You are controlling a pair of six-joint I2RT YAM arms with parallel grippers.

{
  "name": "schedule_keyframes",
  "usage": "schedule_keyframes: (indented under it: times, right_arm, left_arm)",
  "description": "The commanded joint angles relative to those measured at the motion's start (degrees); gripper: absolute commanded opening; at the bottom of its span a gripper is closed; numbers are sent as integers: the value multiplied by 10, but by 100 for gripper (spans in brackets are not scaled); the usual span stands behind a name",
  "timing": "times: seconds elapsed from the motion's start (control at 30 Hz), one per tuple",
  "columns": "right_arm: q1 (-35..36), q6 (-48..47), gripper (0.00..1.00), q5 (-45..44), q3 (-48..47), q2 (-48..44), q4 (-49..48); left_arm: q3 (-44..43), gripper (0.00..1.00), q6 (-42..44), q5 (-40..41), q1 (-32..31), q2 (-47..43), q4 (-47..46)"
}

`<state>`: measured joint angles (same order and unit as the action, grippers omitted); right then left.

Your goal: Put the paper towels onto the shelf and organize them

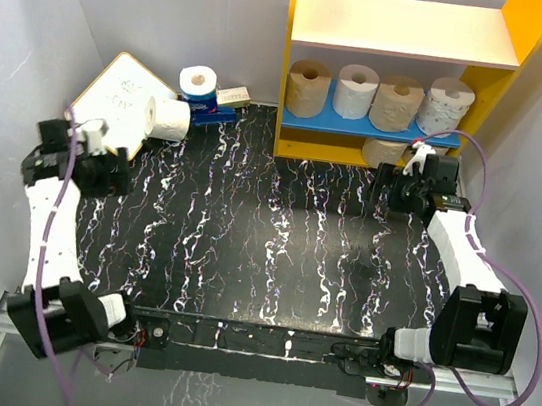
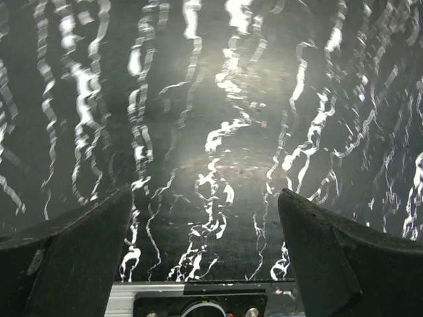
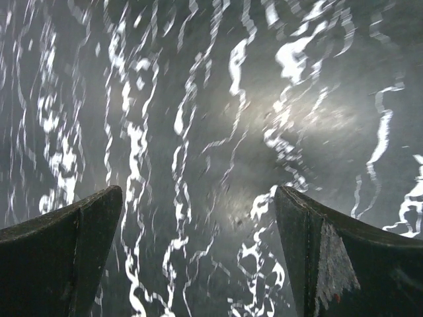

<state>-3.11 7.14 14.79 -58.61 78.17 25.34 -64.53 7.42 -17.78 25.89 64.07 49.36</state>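
Four paper towels (image 1: 356,91) sit in a row on the blue board (image 1: 313,120) of the shelf (image 1: 284,64), cores facing up. At least one tan roll (image 1: 387,152) is tucked underneath on the bottom level. Two more are off to the left on the tabletop (image 1: 264,253). A white roll (image 1: 170,118) lies on its side right beside the whiteboard (image 1: 115,90), and just behind it a blue-wrapped roll (image 1: 199,82) stands upright. The left tool (image 2: 205,198) hangs over the tabletop near the whiteboard, fingers spread wide, nothing between them but the black marble pattern. Same deal with the right tool (image 3: 198,195): wide apart, holding nothing, just in front of the shelf's lower right corner.
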Motion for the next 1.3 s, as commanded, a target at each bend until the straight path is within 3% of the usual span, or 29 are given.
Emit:
schedule_keyframes:
  times: [0.0,0.1,0.2,0.37,0.47,0.6,0.87,1.27]
  right_arm:
    - [0,-129,98,117,29,-55,58]
    - [0,-159,98,100,49,-89,59]
    - [0,-161,98,73,64,-121,65]
    - [-4,-196,98,13,95,-205,80]
    - [-35,-216,98,65,103,-233,84]
    - [-90,-233,98,71,104,-213,87]
    - [-114,-231,98,74,109,-211,81]
    - [-115,-231,98,78,108,-193,83]
  left_arm:
    - [-73,92,10,44,-111,54,-4]
    - [-132,94,-2,-28,-113,129,-24]
    - [-154,96,-64,-94,-114,188,-108]
    - [-186,95,-97,-48,-135,284,-219]
    - [-202,91,-80,-86,-137,354,-269]
    - [-254,88,-56,-54,-141,432,-307]
    - [-268,86,-47,42,-160,464,-417]
    - [-275,84,-40,51,-183,489,-444]
